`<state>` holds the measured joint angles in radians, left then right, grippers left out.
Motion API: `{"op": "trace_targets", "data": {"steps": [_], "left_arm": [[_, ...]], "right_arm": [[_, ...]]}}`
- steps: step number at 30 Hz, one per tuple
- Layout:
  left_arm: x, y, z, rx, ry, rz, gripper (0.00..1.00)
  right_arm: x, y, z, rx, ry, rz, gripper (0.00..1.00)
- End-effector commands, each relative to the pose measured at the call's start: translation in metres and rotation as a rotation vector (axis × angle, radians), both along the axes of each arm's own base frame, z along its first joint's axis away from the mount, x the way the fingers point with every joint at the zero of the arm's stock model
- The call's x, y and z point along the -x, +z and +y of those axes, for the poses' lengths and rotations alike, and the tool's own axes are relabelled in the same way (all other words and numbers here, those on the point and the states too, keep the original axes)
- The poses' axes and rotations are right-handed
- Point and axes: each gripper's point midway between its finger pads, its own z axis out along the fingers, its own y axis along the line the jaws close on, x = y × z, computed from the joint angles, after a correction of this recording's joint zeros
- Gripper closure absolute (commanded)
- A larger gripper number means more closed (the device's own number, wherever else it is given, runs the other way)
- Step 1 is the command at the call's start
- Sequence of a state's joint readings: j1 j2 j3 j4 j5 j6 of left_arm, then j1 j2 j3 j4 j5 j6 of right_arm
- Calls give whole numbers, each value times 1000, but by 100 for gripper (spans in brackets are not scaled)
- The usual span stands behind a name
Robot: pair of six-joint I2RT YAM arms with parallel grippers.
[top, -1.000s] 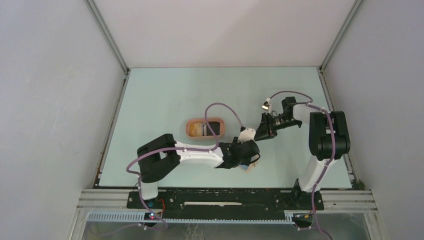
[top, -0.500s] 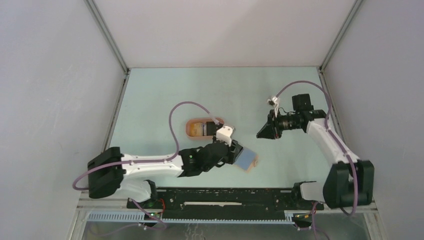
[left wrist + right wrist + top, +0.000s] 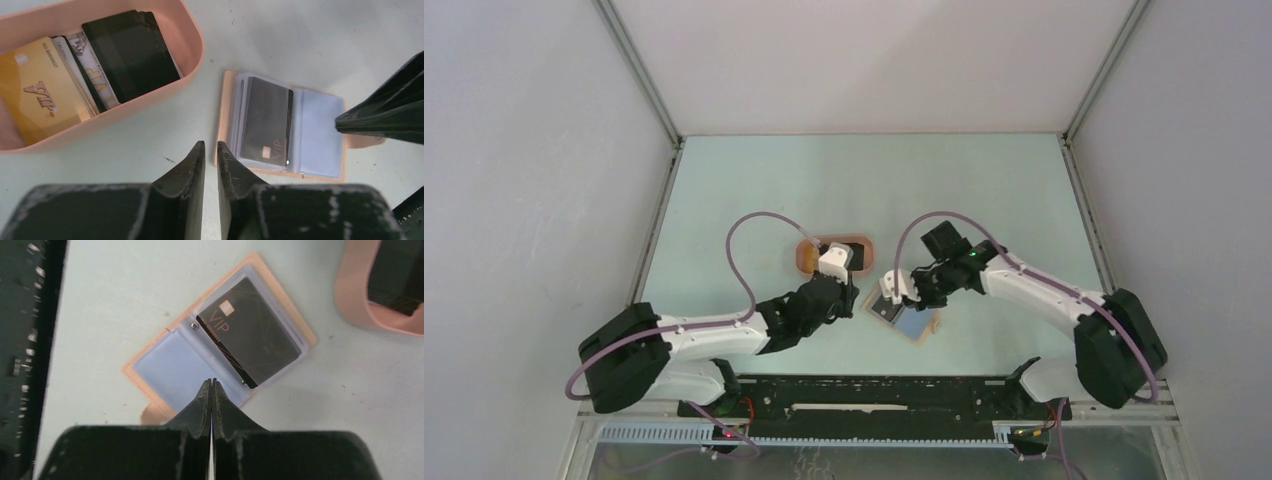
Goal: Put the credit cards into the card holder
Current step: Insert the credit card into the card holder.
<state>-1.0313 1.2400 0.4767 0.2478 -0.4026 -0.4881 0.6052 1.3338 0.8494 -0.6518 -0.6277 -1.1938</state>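
Black card [image 3: 250,340] sleeved; my right gripper [image 3: 211,382], shut, moves above the card holder [image 3: 170,365] (left gripper [image 3: 210,147] barely apart, empty). I'd fetch another next.

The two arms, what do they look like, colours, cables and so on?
The left arm and right arm have white links and bulky black joints. A purple cable loops along each. The fingers are black and tapering, with a white block at each wrist.
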Motion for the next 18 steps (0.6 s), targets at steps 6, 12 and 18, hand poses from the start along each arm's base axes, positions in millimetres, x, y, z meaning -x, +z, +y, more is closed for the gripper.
{"op": "trace_targets", "data": {"steps": [6,12,18], "left_arm": [[-8,-17,-23,33,-61,20,84],[-5,-31,-27,36,-74,51,84],[-3,-43,-32,49,-92,85,84]], "right_arm": [[-30,-44,4,192,21,-153,100],[-29,-56,7,221,30,-147,100],[-30,-62,9,240,35,-153,100]]}}
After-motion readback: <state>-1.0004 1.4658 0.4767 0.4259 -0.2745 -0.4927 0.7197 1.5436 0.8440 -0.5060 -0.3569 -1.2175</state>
